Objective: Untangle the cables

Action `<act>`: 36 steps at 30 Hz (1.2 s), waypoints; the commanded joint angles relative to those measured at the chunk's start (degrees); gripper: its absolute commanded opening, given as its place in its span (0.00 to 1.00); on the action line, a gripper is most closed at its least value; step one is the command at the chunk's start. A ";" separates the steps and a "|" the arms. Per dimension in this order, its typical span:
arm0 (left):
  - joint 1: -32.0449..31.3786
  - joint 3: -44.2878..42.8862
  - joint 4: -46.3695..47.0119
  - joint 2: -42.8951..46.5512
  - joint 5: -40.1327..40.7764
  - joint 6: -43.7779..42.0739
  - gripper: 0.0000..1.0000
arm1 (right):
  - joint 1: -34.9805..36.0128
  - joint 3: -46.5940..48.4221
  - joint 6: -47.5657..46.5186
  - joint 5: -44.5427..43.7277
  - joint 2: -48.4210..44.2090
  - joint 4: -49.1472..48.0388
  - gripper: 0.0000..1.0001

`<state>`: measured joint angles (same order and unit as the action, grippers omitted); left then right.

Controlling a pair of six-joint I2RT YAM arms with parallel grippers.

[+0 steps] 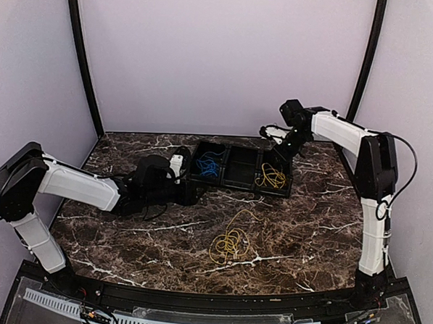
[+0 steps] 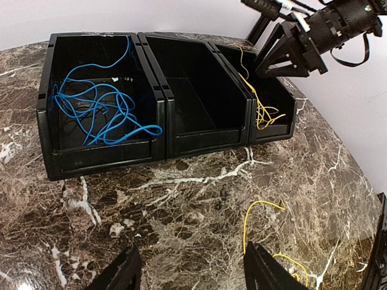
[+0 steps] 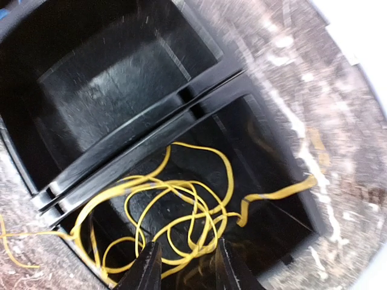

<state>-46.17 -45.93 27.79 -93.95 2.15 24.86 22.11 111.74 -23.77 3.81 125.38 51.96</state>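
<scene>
While blue cable and one yellow cable lay binned apart, a second yellow cable sat bunched on table; left gripper wide, right gripper narrowly parted, both empty.

There are three black bins in a row: the middle bin, a left bin beside it and a right bin on its other side. There are three cable tangles: one blue tangle in the left bin, one yellow tangle in the right bin, and one loose yellow tangle on the table in front of the middle bin. The number of strands in each tangle cannot be told.
</scene>
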 commanded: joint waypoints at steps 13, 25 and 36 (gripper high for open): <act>-0.06 -0.38 0.45 0.96 -0.39 0.66 0.60 | 6.89 -10.29 -7.41 9.83 -11.15 -2.32 0.40; -0.06 -0.30 0.82 1.08 -0.78 1.02 0.60 | 7.81 -8.41 -7.85 17.89 -6.88 1.15 0.48; -0.06 0.11 0.79 1.18 -0.63 1.22 0.60 | 7.86 -9.58 -4.78 -3.33 -11.66 -5.57 0.41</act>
<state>-46.17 -45.93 27.79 -93.95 1.98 25.78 29.91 102.39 -29.50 7.27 117.62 49.19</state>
